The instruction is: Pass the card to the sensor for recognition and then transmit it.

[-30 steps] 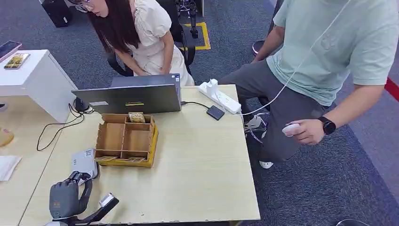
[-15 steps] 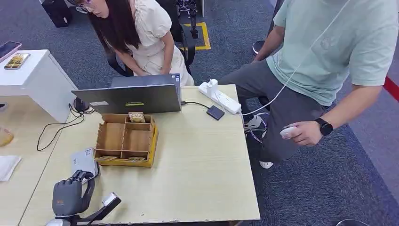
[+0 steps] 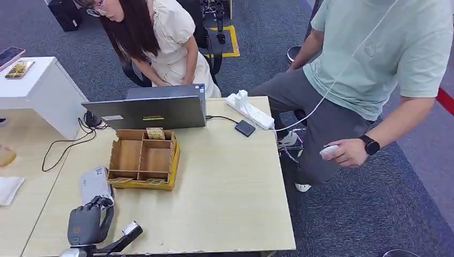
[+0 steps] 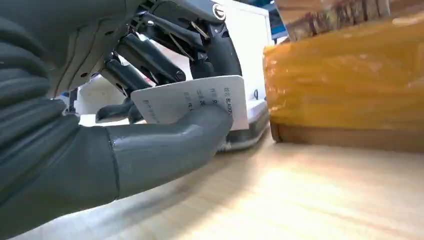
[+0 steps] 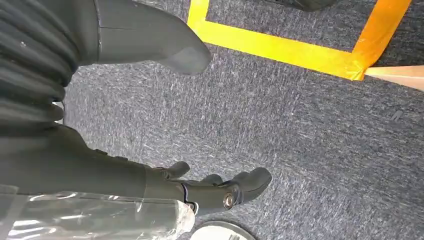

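Left hand [image 3: 85, 225] sits near the front left corner of the table [image 3: 230, 203], thumb and fingers pinching a white card [image 4: 192, 102]. The card stands on its long edge, long side running level toward the flat grey sensor [image 3: 95, 183] just beyond the fingertips, beside the yellow box [image 3: 143, 158]. Right hand [image 5: 200, 187] hangs over carpet, fingers loosely spread, holding nothing

Your view of the white printed card [image 4: 200, 102] is partial: the left hand [image 4: 125, 130] covers its lower edge with the thumb, and its small print is too fine to read. The grey flat sensor box [image 3: 95, 183] is half hidden behind the card. The yellow-taped wooden divider tray [image 4: 345, 90] runs off the picture's edge.
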